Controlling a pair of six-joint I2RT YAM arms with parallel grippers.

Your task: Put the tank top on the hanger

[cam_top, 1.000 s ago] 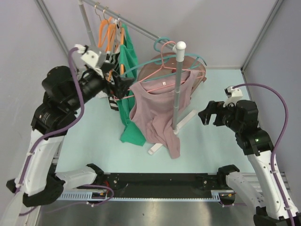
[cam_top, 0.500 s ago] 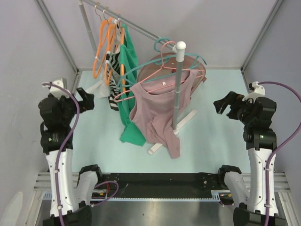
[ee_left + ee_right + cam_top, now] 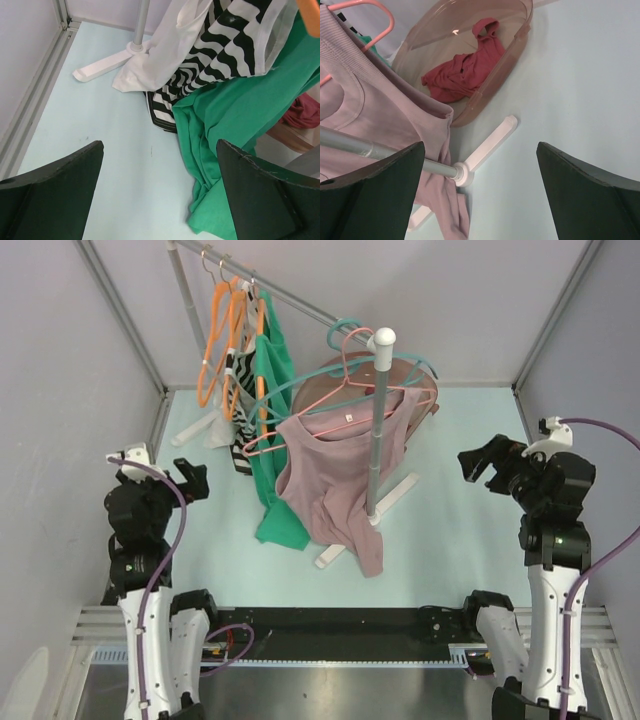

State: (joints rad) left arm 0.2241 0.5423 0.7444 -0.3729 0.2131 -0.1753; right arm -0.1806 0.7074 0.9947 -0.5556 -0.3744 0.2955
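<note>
The mauve-pink tank top (image 3: 335,475) with a small white neck label hangs on the light-pink hanger (image 3: 330,400), whose hook sits on the rail by the white post; its hem reaches the table. It also shows in the right wrist view (image 3: 375,110), with the hanger's (image 3: 372,12) curve above it. My left gripper (image 3: 190,483) is open and empty at the far left, well apart from the clothes. My right gripper (image 3: 480,465) is open and empty at the far right. In the wrist views both grippers (image 3: 160,190) (image 3: 480,190) hold nothing.
A green garment (image 3: 272,440) on an orange hanger (image 3: 400,368), a striped garment (image 3: 220,55) and orange hangers (image 3: 225,325) hang on the rail. A brown tub (image 3: 480,85) holds a dark red garment (image 3: 462,70). The rack's white feet (image 3: 395,495) (image 3: 102,67) lie on the table.
Both arms have drawn back from the rack to the table's sides and the left one has lowered. The left gripper has left the hanger area. The tank top stays hanging on the pink hanger.
</note>
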